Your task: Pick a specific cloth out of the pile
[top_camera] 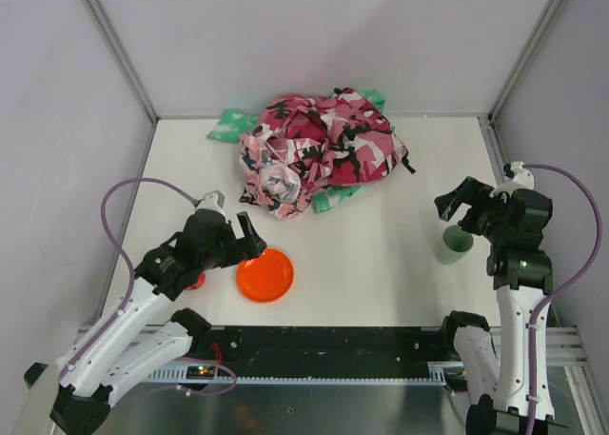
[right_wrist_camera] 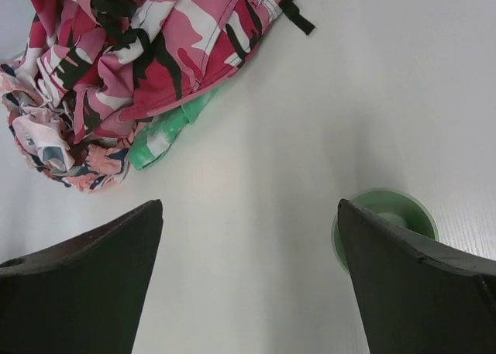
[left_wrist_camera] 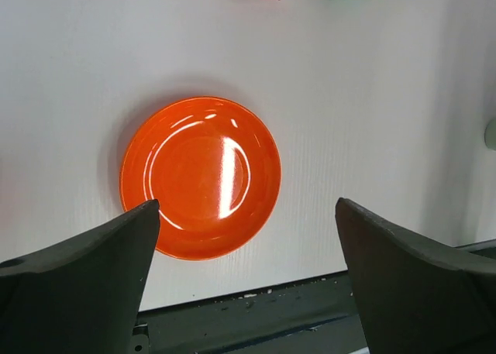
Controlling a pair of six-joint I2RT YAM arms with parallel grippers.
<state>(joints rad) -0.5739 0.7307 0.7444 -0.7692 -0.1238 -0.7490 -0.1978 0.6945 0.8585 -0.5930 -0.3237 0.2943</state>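
Observation:
The pile [top_camera: 319, 149] is a mound of pink, red, black and white patterned cloth at the back middle of the table, with green white-speckled cloth [top_camera: 231, 126] poking out at its left and near edge. It also shows in the right wrist view [right_wrist_camera: 147, 52]. I see no small plain white cloth; it is hidden or out of view. My left gripper [top_camera: 249, 245] is open and empty over the orange plate, short of the pile. My right gripper [top_camera: 457, 202] is open and empty, to the right of the pile. Both show open in the wrist views [left_wrist_camera: 246, 205] [right_wrist_camera: 249, 204].
An orange plate [top_camera: 265, 274] [left_wrist_camera: 200, 176] lies near the front, left of centre. A green cup [top_camera: 455, 245] [right_wrist_camera: 385, 214] stands at the right beside my right gripper. A small red object [top_camera: 197, 283] peeks out under my left arm. Walls enclose the table.

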